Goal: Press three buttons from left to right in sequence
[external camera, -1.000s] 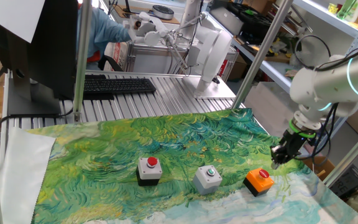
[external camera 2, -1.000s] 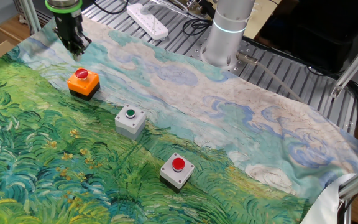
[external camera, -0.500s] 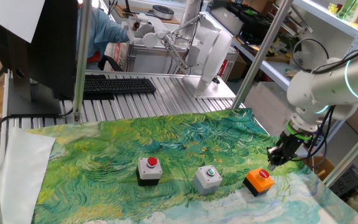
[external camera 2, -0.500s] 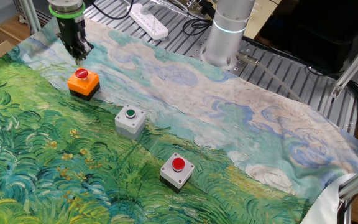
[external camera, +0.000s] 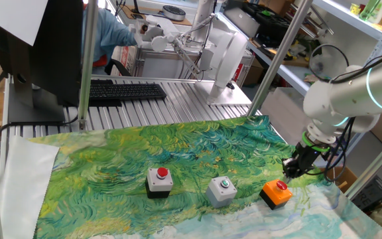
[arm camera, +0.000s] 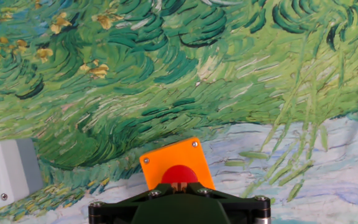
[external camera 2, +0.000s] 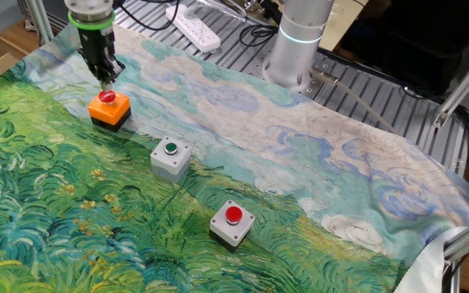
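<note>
One fixed view: you have the three boxes in a row on the painted cloth (external camera: 178, 149): black-and-white box with red button (external camera: 159, 181), grey box with green button (external camera: 221, 190), orange box with red button (external camera: 276, 192). The gripper (external camera: 289, 174) points down just above the orange box; whether its tip touches the red cap you cannot tell. The fingertips are too small and dark here to separate.

The other fixed view: you see the same row reversed, orange box (external camera 2: 109, 108) farthest, grey box (external camera 2: 170, 157) in the middle, black-and-white box (external camera 2: 232, 224) nearest. The gripper (external camera 2: 107, 77) stands over the orange box, its jaws pressed together into one point, holding nothing.

Hand view: the gripper body covers the lower edge, hiding the fingertips and the near part of the orange box (arm camera: 169, 163). The grey box (arm camera: 5, 173) is cut off at the left edge.
</note>
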Motion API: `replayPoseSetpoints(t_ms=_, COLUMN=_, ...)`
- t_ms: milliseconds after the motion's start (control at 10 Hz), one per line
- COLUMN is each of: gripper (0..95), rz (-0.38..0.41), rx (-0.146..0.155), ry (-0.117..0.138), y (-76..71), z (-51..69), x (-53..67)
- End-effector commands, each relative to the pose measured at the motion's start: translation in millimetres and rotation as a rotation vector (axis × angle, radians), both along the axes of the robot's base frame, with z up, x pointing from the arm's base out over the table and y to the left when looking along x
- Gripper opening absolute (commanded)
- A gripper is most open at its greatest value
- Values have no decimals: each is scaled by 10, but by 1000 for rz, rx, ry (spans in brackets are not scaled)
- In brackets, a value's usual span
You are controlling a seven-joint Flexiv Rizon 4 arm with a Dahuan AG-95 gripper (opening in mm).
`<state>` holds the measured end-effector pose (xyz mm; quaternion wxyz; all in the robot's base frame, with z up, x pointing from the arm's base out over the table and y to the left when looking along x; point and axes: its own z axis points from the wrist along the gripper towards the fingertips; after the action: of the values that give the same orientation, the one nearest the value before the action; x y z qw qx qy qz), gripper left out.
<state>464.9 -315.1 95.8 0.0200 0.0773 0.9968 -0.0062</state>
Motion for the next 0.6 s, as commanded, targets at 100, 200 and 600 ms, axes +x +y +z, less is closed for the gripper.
replayPoseSetpoints(t_ms=100, gripper=0, rz=1, rx=1, ry=0, y=10, z=5, x=-1)
replayPoseSetpoints(t_ms=200, gripper=0, rz=-1, rx=-1, ry=0, y=13, z=-7, x=2)
replayPoseSetpoints(t_ms=600, gripper=0, rz=-5, rx=2, ry=0, y=36, z=-114, x=16)
